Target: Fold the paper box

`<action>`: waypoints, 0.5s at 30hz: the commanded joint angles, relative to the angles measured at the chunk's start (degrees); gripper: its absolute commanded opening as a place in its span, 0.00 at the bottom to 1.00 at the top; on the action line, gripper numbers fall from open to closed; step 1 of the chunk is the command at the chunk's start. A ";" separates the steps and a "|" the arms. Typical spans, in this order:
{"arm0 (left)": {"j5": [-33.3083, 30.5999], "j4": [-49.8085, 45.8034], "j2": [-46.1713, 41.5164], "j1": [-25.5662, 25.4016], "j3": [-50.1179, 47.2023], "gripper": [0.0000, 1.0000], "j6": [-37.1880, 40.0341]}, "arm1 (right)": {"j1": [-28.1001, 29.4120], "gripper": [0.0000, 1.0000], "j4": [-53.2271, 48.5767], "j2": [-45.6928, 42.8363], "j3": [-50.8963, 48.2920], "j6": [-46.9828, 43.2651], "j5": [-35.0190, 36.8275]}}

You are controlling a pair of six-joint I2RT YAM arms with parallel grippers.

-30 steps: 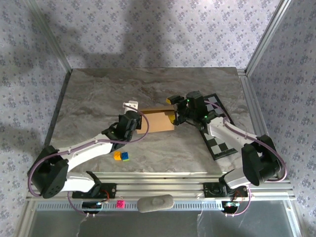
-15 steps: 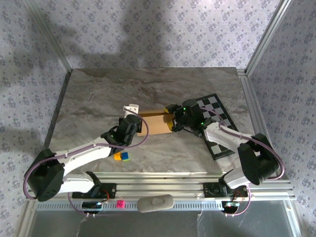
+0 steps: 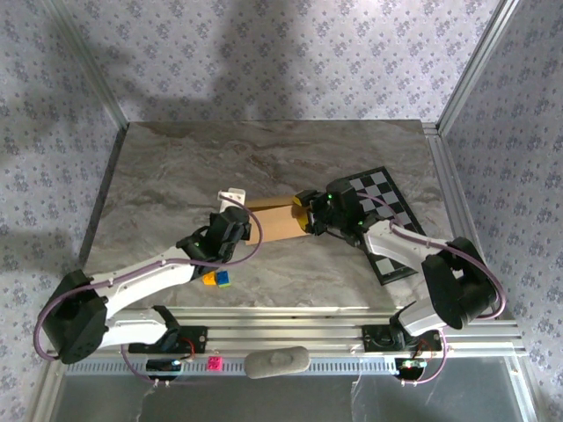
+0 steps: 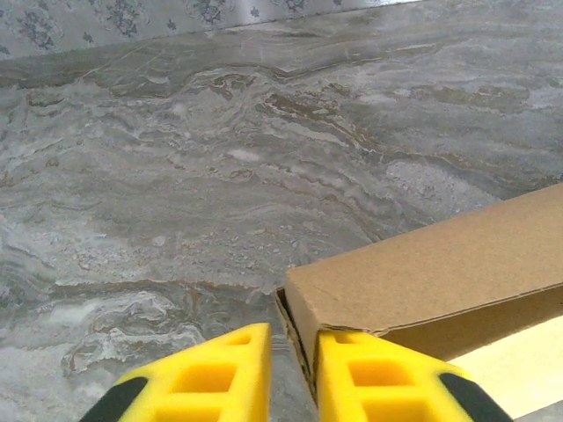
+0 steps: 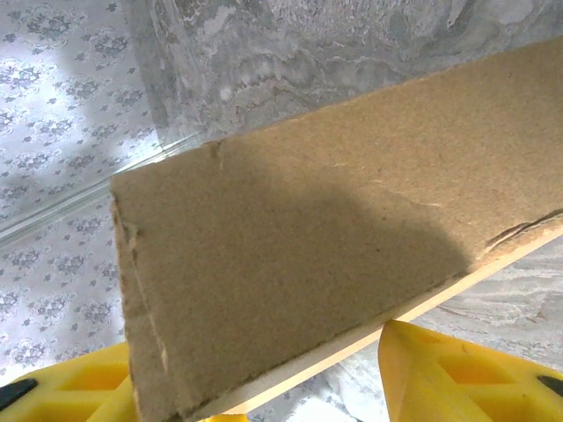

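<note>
The paper box [image 3: 274, 221] lies mid-table, a shallow tan slab stretched between the two arms. In the left wrist view its near corner is raised, with a crisp long wall and a thin end wall. The job in hand looks like standing the end panels up and squaring them.

To do that well, one side should anchor while the other turns. The hold belongs right at the crease, and the panel should swing in an arc about that crease rather than being dragged, or the whole light sheet will skate across the table [image 3: 176, 176].

The left fingers [image 4: 211, 382] are drawn almost together, and the end wall's edge runs straight down into the narrow slot between them, but they are opening and the cardboard sits loose there. The right fingers [image 5: 466, 374] stand wide apart. A broad panel slants across the gap, one finger tucked behind its lower corner and the other below its edge. Whether either pad actually presses it, I cannot tell.

Further out, the checkerboard [image 3: 380, 188] lies under the right arm, and small coloured cubes [image 3: 215, 278] sit beside the left arm.
</note>
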 commanded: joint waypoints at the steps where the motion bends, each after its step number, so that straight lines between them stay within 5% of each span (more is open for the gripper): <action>1: -0.71 -4.35 -1.79 -0.79 2.31 0.27 -1.94 | -0.72 0.56 -4.22 -0.31 -1.98 -1.13 0.72; 15: 1.07 -24.82 -12.57 -3.74 6.43 0.55 -15.08 | -1.51 0.52 -4.54 -0.67 -2.79 -1.46 -0.47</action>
